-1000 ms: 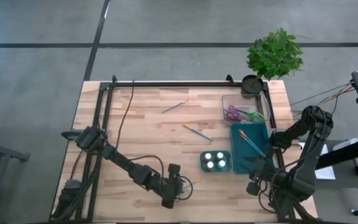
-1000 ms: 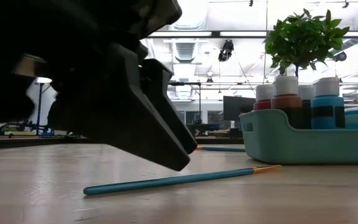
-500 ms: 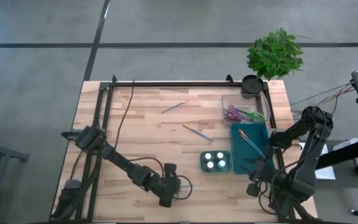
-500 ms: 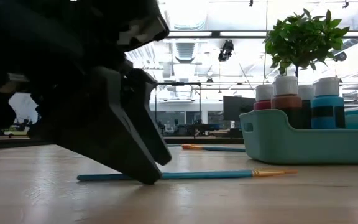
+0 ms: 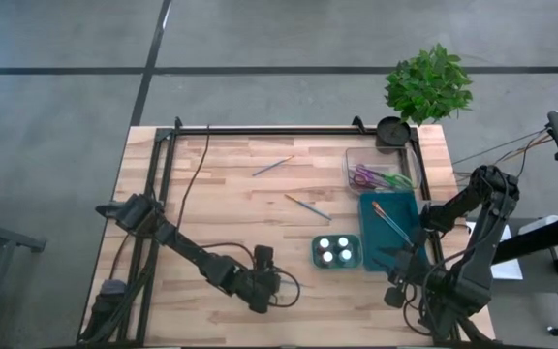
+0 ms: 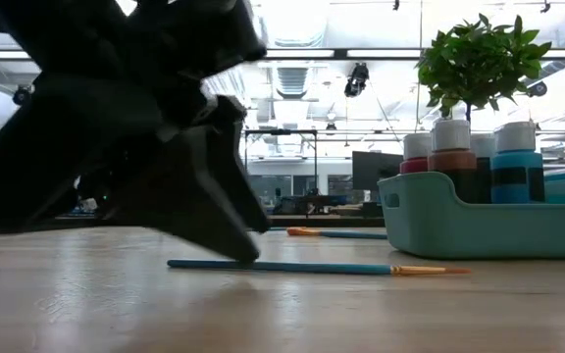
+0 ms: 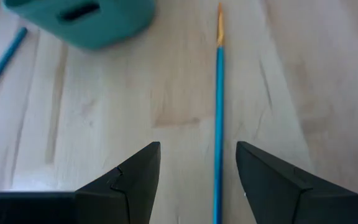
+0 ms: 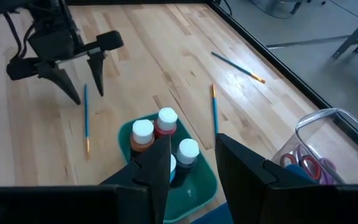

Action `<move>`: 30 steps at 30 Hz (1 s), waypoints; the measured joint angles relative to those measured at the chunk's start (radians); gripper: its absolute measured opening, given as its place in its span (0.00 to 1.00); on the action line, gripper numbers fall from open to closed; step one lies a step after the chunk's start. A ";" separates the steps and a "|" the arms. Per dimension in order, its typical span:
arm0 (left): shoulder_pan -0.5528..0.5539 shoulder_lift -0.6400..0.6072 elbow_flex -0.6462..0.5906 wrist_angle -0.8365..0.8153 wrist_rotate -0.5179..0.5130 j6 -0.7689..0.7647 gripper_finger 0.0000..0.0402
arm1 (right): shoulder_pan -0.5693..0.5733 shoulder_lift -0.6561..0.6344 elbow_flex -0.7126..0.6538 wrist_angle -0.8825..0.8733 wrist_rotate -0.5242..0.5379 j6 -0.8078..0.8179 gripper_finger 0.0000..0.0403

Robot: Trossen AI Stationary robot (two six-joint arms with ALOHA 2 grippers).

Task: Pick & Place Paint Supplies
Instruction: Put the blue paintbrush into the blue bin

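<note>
Left gripper point(image 7: 197, 177) is hovering low near the table's front edge, fingers spread and straddling the blue brush point(image 7: 218, 118) lying flat on the wood, apparently lining up a pinch. Right gripper point(image 8: 191, 163) is waiting over the tray point(image 5: 405, 218), fingers parted, holding nothing.

Left end effector point(image 7: 196, 180) low at table, fingers apart; right arm waits aside.
</note>
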 joint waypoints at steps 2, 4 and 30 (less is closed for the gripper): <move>0.001 -0.010 0.000 0.022 0.000 0.018 0.54 | 0.000 0.000 0.000 0.002 0.000 -0.001 0.31; 0.001 -0.019 0.000 0.047 0.001 0.033 0.54 | 0.003 0.000 0.000 0.012 0.001 -0.007 0.31; 0.130 -0.015 -0.103 0.212 0.278 0.040 0.30 | 0.003 -0.001 -0.255 0.929 -0.011 -0.562 0.31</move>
